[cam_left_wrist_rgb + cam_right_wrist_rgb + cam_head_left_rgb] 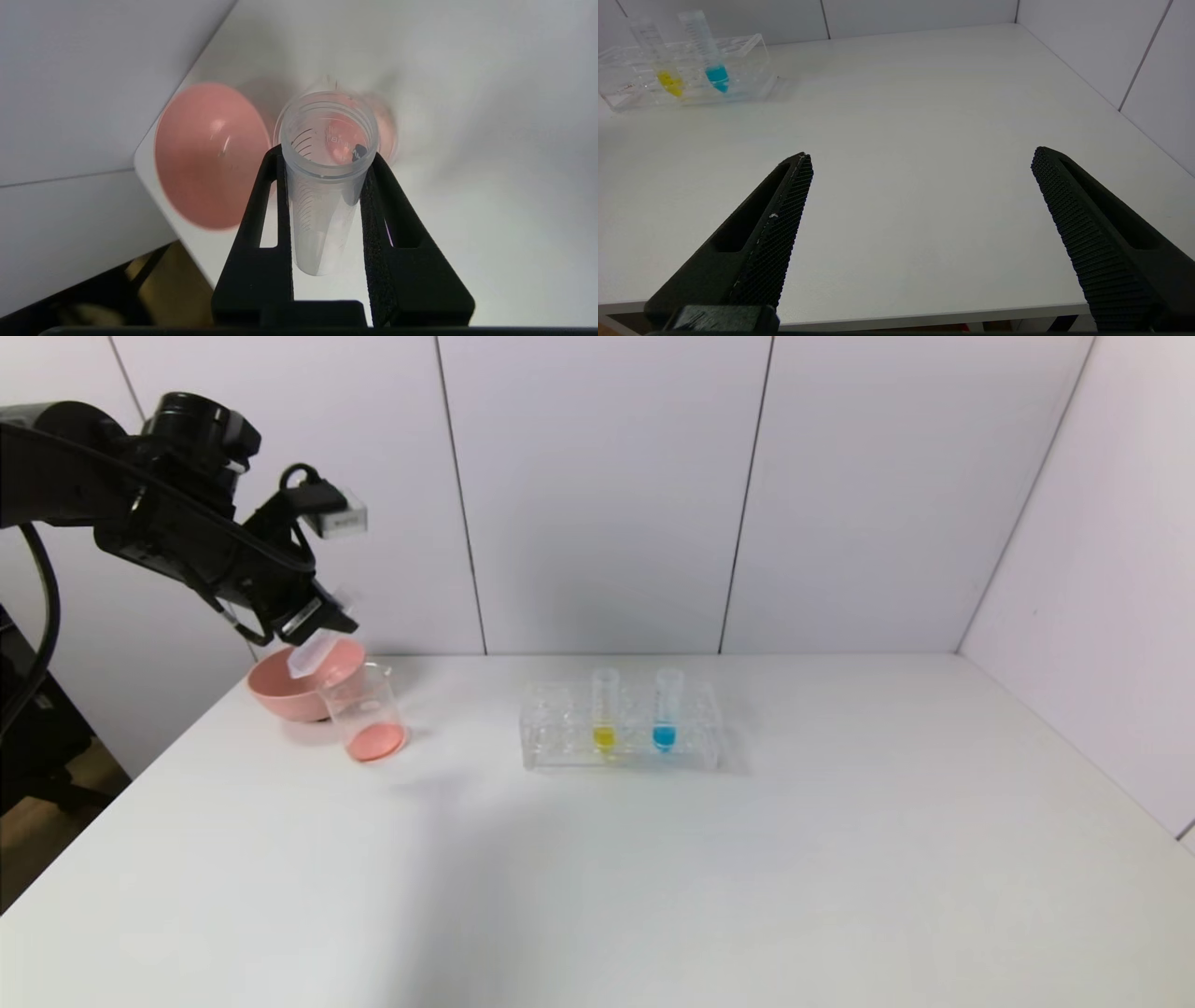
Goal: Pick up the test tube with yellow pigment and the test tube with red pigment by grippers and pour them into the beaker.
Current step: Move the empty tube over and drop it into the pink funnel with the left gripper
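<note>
My left gripper (317, 616) (325, 156) is shut on the test tube with red pigment (313, 655) (322, 210), tilted mouth-up near the beaker (366, 709) (388, 128). The tube looks drained, and a pink-red layer lies in the beaker's bottom. The test tube with yellow pigment (604, 709) (663, 70) stands upright in the clear rack (560, 737) (747, 60) at the table's middle. My right gripper (922, 158) is open with nothing between its fingers, low over the table's near edge; the head view does not show it.
A pink bowl (280, 691) (210, 154) sits just behind the beaker at the table's far left corner. A tube with blue liquid (665, 714) (710, 56) stands beside the yellow one in the rack. White walls close off the back and right.
</note>
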Tool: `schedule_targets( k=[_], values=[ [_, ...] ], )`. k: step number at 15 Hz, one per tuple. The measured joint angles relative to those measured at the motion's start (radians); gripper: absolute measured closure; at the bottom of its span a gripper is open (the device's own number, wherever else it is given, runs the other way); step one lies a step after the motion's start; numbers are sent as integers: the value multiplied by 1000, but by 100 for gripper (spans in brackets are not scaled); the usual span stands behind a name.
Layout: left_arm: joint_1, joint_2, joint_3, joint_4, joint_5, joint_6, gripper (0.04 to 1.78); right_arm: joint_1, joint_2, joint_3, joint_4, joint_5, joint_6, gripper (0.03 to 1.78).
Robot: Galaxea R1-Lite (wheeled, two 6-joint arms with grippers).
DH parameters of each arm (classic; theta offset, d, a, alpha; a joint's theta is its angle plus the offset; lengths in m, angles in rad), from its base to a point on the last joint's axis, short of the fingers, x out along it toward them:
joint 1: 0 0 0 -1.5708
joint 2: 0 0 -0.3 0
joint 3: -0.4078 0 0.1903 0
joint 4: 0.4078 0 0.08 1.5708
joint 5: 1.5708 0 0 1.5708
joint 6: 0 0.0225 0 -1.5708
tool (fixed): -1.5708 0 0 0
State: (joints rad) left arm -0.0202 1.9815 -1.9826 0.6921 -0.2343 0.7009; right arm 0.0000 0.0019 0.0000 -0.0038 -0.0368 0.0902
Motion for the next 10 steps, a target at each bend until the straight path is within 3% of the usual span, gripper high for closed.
schedule_targets(
  k=[2, 5, 8, 10],
  values=[
    [14, -15, 7, -136, -145, -232, 138, 0, 0, 0, 0, 0, 0, 10],
    [53, -63, 94, -290, -163, -510, 138, 0, 0, 0, 0, 0, 0, 10],
    [117, -128, 359, -532, -162, -579, 138, 0, 0, 0, 0, 0, 0, 10],
    [164, -169, 608, -802, -160, -619, 138, 0, 0, 0, 0, -1, 0, 10]
  ],
)
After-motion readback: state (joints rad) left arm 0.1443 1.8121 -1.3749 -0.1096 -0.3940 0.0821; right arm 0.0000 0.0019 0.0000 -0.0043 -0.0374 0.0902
